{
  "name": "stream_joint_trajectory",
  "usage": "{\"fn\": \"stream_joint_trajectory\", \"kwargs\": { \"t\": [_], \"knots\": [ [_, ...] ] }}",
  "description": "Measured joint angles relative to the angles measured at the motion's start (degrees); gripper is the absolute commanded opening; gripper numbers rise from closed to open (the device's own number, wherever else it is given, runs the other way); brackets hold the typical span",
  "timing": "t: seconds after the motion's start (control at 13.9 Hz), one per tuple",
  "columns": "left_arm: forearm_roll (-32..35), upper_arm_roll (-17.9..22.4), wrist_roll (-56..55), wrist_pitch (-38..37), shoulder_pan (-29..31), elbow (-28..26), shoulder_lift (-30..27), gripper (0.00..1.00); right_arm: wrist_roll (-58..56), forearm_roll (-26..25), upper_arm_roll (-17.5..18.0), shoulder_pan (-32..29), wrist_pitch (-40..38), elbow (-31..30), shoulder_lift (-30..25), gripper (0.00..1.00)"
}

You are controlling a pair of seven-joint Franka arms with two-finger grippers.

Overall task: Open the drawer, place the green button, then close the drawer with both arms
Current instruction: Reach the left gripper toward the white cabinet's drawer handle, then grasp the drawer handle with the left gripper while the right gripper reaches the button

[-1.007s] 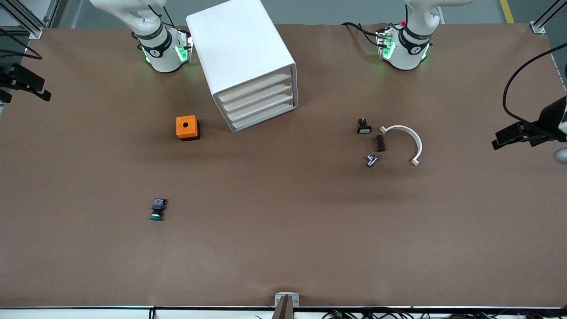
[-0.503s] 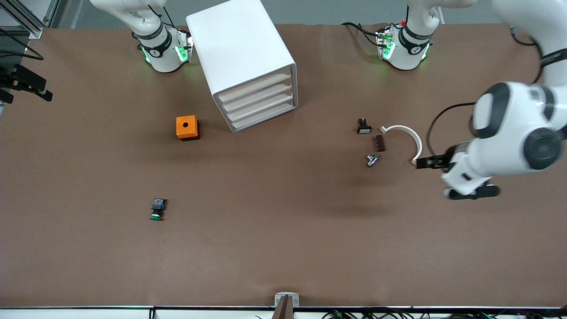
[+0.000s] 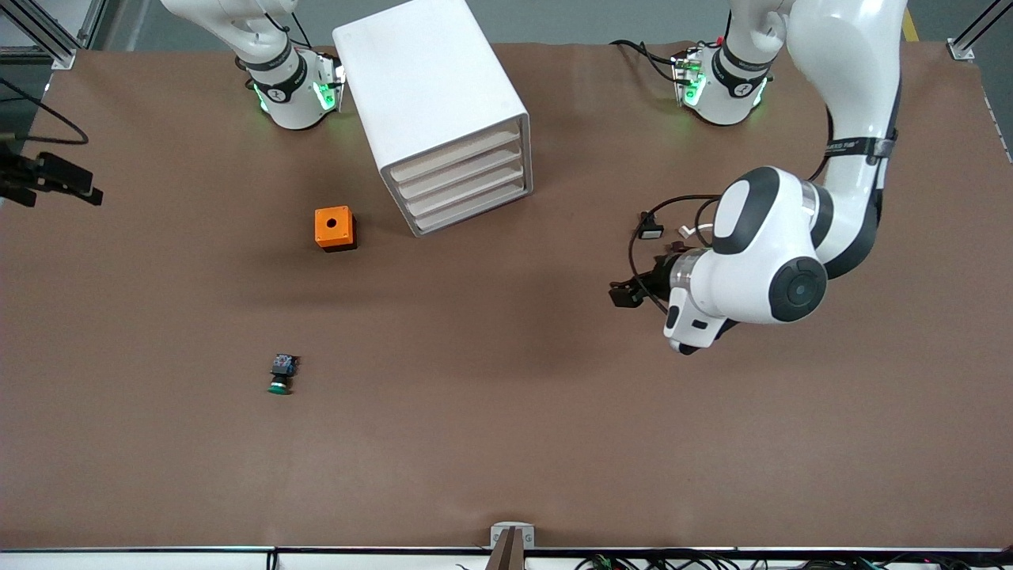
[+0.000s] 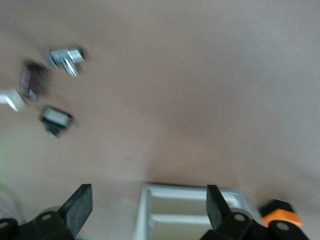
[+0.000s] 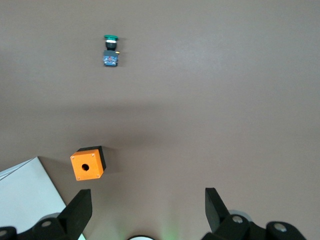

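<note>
**Two open grippers, neither near the button**

Four shallow drawers sit shut in the white cabinet [image 3: 431, 111], which stands on the brown table [image 3: 506, 443] between the two arm bases; the drawer [image 3: 473, 213] at the bottom is flush with the three above it. The left arm [image 3: 791, 237] bends over its own end of the table, and the left gripper [image 3: 625, 294] hangs over bare table beside a cluster of small parts, its fingers [image 4: 80, 207] spread wide and holding nothing. The right gripper [image 5: 145, 207] is high up and shows at the left edge of the front view, fingers likewise wide apart and empty, over the table near the orange box [image 3: 335, 228].

That box lies beside the cabinet, toward the right arm's end. The button [image 3: 281, 374], green cap pointing toward the front camera, lies alone and much nearer that camera than the orange box, well apart from both grippers and from the cabinet.

Near the left gripper lie a black switch [image 3: 650, 230], a dark block [image 4: 32, 80], a metal fitting [image 4: 66, 57] and the tip of a white curved piece [image 3: 687, 231], mostly hidden by the arm.
</note>
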Motion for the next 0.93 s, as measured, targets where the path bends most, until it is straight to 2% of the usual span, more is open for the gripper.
{"fn": "stream_joint_trajectory", "kwargs": {
  "t": [0.36, 0.58, 0.93],
  "knots": [
    [-14.51, -0.93, -20.63, -0.25, -1.18, 0.44, 5.28, 1.0, -0.06, -0.08, -0.02, -1.54, 2.15, 1.13, 5.43, 1.0],
    [-17.98, -4.59, -36.1, -3.81, -1.32, 0.79, 9.1, 1.0, -0.06, 0.0, 0.58, -1.28, 6.53, 0.83, 7.86, 1.0],
    [-21.28, -8.41, -56.13, -7.97, -1.69, 1.49, 17.44, 1.0, 5.0, 0.99, 1.23, 2.5, 19.61, -2.99, 14.23, 1.0]
  ]
}}
